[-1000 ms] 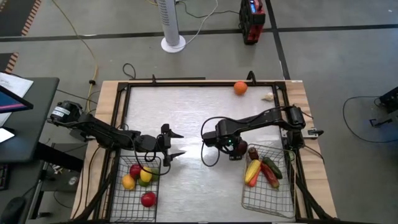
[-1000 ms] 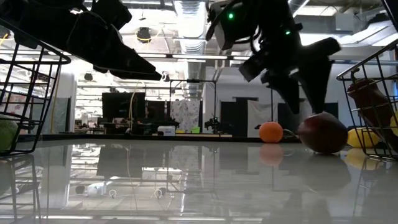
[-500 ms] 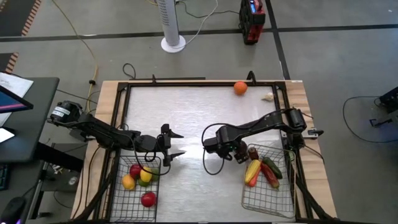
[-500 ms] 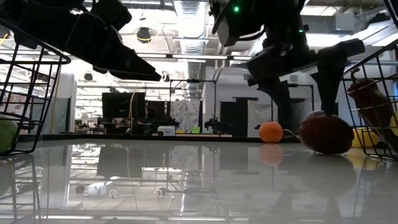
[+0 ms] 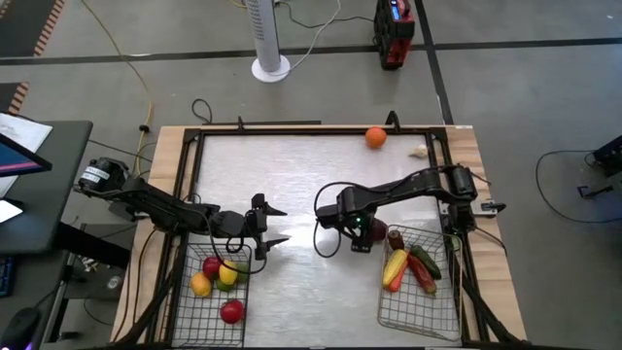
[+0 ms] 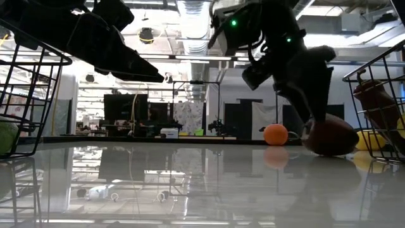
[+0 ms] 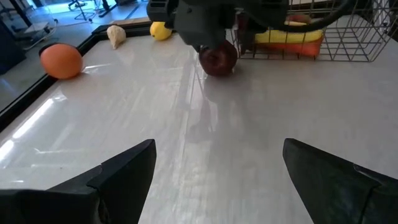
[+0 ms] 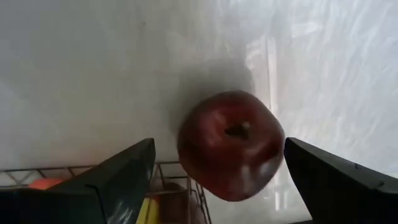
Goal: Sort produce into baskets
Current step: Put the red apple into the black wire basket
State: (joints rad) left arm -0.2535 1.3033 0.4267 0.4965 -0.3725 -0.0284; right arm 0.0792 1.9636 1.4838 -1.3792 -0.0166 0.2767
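Note:
A dark red apple (image 8: 230,143) rests on the white table, stem dimple up, just left of the right basket (image 5: 420,292). It also shows in the low view (image 6: 332,136) and the left wrist view (image 7: 217,60). My right gripper (image 8: 217,155) hangs over it, pointing down and open, with one finger on each side. In the high view my right gripper (image 5: 356,236) hides part of the apple. My left gripper (image 5: 275,226) is open and empty above the far right corner of the left basket (image 5: 209,292). My right gripper comes at the apple from above, its fingers (image 8: 323,180) open on either side of the apple's widest part. I cannot tell whether a finger touches the apple. The apple sits on the table.
The left basket holds red apples, a lemon and a lime (image 5: 219,277). The right basket holds corn, a red pepper, a cucumber (image 5: 413,267) and a dark piece (image 5: 396,238). An orange (image 5: 375,137) and garlic (image 5: 418,151) lie by the far edge. Bare table lies between.
My right gripper swung a little toward the table's near left over the apple and turned, then came back beside the right basket. In the low view its fingers stood wide astride the apple half a second ago. The apple has stayed on the table.

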